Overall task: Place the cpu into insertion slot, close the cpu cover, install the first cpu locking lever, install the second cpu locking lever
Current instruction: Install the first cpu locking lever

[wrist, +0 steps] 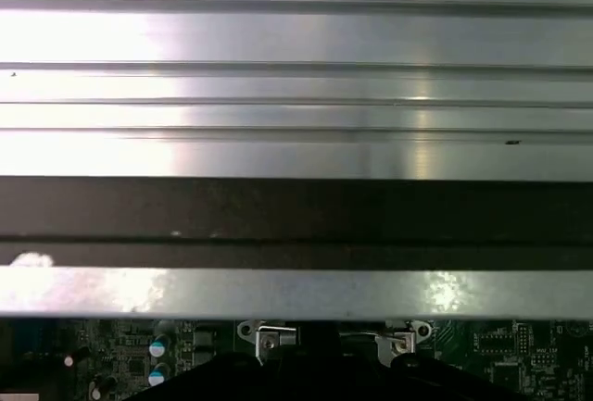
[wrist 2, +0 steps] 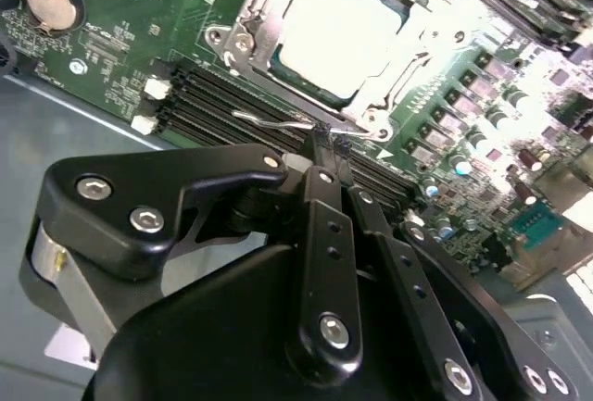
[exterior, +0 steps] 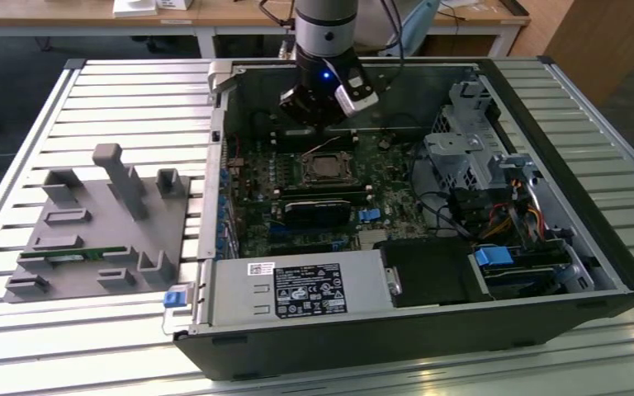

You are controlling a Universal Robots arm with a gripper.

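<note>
End effector (wrist 2: 329, 146) sits low inside the PC case (exterior: 581, 239), fingers pressed together with the tips on or pinching a thin wire locking lever (wrist 2: 278, 123); can't tell whether it grips the wire or just pushes it. The lever's long axis runs along the near edge of the insertion slot (wrist 2: 243, 35), between the socket and the black memory slots (wrist 2: 213, 114). From the fingertips, the socket lies just beyond, touching-close. The cpu (wrist 2: 338, 31) is seated in the slot, the cpu cover (wrist 2: 278, 3) looks laid down over it, frame around the metal top. Glare blows out the cpu surface, so cover seating is a judgement. The lever's hook end and its catch are hard to make out. In the exterior view the lever side of the socket (exterior: 326, 169) shows below the gripper.
</note>
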